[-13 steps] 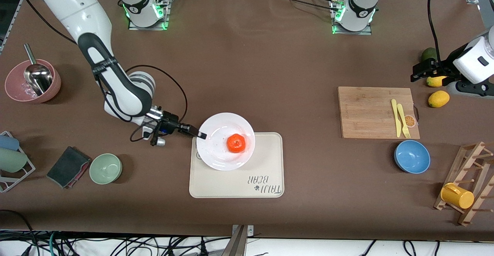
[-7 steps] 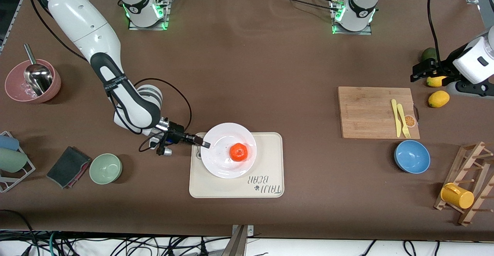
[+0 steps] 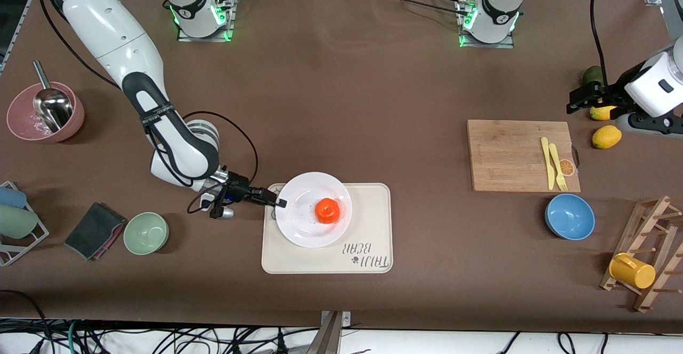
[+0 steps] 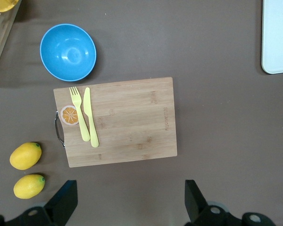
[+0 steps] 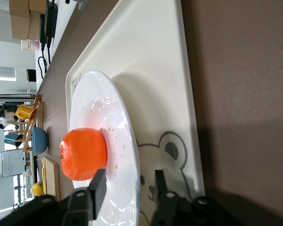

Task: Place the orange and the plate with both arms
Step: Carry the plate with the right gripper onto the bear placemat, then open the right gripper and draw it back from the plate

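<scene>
One step appears left: withdrawing the right hand. The orange (image 3: 327,210) sits on the white plate (image 3: 299,231), which rests on the bear tray (image 3: 368,220) near the surface's front edge. The right hand (image 3: 279,203) is letting go of the plate's rim. The left hand (image 4: 127,202), fingers spread and empty, waits over the cutting board (image 4: 127,127).

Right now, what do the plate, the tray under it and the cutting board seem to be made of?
The plate looks like glazed ceramic or glossy melamine: plain white, with highlights in the right wrist view. The tray seems matte cream plastic or silicone, with rounded corners and a printed bear. The cutting board looks like bamboo or wood: pale grain in glued strips.
</scene>
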Controlling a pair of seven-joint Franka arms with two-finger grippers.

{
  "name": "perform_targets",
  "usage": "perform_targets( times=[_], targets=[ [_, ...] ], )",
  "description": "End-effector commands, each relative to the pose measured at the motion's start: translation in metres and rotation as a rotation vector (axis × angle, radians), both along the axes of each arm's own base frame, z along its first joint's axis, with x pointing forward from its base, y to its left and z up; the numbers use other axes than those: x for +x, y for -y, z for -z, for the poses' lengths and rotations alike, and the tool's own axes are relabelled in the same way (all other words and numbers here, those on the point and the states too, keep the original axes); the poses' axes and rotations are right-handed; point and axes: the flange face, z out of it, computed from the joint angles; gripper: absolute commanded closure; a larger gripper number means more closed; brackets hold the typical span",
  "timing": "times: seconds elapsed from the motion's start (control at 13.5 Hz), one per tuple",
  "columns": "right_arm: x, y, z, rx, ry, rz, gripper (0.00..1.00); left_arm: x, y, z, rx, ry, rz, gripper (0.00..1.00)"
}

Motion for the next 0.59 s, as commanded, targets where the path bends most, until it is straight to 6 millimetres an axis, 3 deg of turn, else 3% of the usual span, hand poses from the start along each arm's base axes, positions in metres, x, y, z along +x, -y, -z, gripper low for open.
perform_targets(
  times=[0.0, 0.15, 0.37, 0.52],
  targets=[
    [0.010, 0.001, -0.028, -0.007, 0.042, -0.024, 0.00, 0.003, 0.002, -0.006, -0.005, -0.006, 0.022, 0.00],
    [0.015, 0.012, -0.063, 0.012, 0.071, -0.098, 0.00, 0.003, 0.002, -0.004, -0.005, -0.009, 0.022, 0.00],
    [0.009, 0.078, -0.115, -0.045, 0.055, -0.314, 0.00, 0.003, 0.002, -0.005, -0.005, -0.007, 0.022, 0.00],
    [-0.001, 0.133, -0.149, -0.127, 0.017, -0.455, 0.00, 0.003, 0.002, -0.005, -0.005, -0.007, 0.022, 0.00]
  ],
)
